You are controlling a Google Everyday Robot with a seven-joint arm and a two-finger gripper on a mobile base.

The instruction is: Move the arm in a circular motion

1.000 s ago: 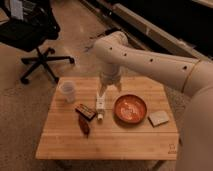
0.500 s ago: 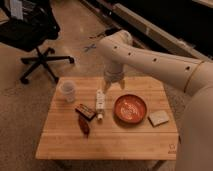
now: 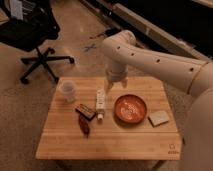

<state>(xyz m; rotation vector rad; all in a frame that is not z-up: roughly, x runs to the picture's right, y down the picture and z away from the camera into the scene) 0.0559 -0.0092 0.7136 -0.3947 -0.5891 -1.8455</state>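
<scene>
**Arm held over the table's far half**

On the light wooden table (image 3: 110, 145) a round orange bowl (image 3: 131, 108) is seen, with a white bottle (image 3: 100, 102) lying at its 9 o'clock. The cream-white tubular arm (image 3: 150, 57) is extended in from 3 o'clock. Its narrow pale gripper (image 3: 110, 89) is pointed down above the bottle's far end; it is partly open. A black office chair (image 3: 35, 30) is seen beyond, at 11 o'clock.
</scene>
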